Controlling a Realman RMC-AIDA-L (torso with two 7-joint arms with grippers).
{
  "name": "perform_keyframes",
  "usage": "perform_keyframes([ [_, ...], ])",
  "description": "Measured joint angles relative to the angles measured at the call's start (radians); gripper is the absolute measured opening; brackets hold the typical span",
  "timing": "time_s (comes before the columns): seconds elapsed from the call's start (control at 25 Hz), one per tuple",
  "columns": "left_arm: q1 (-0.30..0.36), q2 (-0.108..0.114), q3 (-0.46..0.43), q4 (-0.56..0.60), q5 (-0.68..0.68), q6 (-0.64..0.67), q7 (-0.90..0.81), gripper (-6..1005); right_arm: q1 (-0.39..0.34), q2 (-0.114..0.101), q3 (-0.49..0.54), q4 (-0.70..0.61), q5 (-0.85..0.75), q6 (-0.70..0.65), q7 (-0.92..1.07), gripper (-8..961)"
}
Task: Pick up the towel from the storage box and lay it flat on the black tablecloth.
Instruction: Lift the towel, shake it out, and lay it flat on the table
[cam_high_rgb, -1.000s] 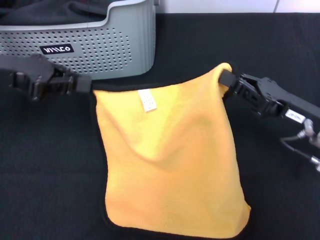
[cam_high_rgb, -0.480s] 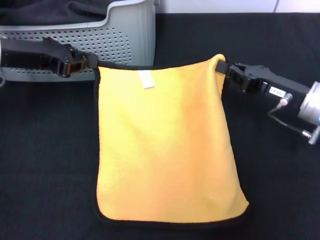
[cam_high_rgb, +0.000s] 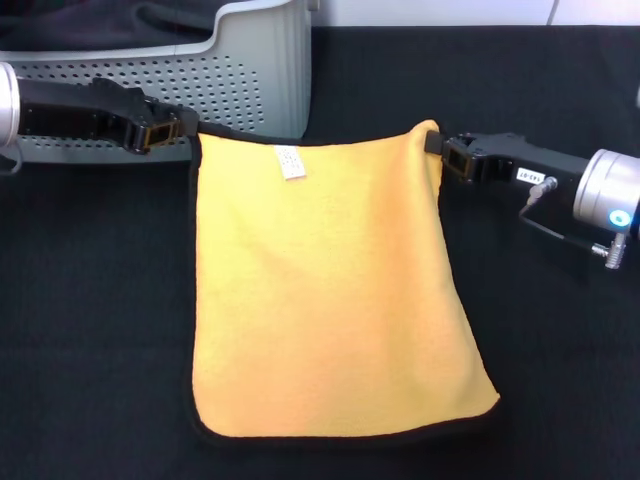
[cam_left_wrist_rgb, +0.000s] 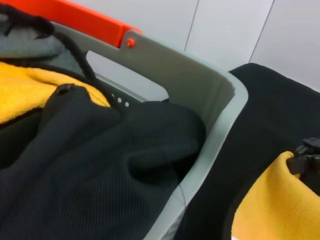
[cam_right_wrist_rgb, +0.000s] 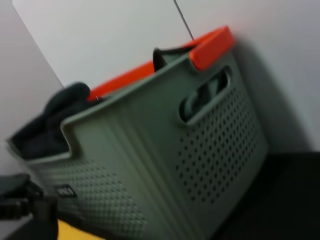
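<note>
The orange-yellow towel (cam_high_rgb: 330, 300) is spread, yellow side up, its far edge held above the black tablecloth (cam_high_rgb: 90, 320), with its white label (cam_high_rgb: 291, 162) near the far edge. My left gripper (cam_high_rgb: 186, 128) is shut on the towel's far left corner, just in front of the grey storage box (cam_high_rgb: 250, 80). My right gripper (cam_high_rgb: 436, 152) is shut on the far right corner, which stands slightly raised. The left wrist view shows the box rim (cam_left_wrist_rgb: 210, 85), the towel's corner (cam_left_wrist_rgb: 265, 205) and the right gripper (cam_left_wrist_rgb: 302, 155) on it. The right wrist view shows the box wall (cam_right_wrist_rgb: 200, 165) and the left gripper (cam_right_wrist_rgb: 25, 205).
Bunched dark fabric (cam_left_wrist_rgb: 100, 165) and another orange-yellow cloth (cam_left_wrist_rgb: 25, 90) lie inside the box. An orange rim (cam_right_wrist_rgb: 210, 47) shows on the box against a white wall. The tablecloth extends on all sides of the towel.
Both grippers moved down and toward the far side with the corners. The towel went from hanging and sagging to being spread smooth, its far edge still held above the tablecloth.
</note>
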Motion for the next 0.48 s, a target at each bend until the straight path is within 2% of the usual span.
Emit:
perform_keyframes([
  [0.2, 0.005, -0.009, 0.001, -0.001, 0.001, -0.033, 0.001, 77, 0.016, 0.005, 0.0, -0.004, -0.054, 0.071, 0.012, 78],
  [0.32, 0.011, -0.012, 0.001, -0.001, 0.001, -0.054, 0.001, 78, 0.028, 0.016, 0.001, -0.009, -0.078, 0.127, 0.004, 81],
  [0.48, 0.014, -0.015, 0.002, -0.004, 0.003, -0.073, 0.001, 80, 0.031, 0.019, 0.005, -0.01, -0.089, 0.141, -0.006, 83],
])
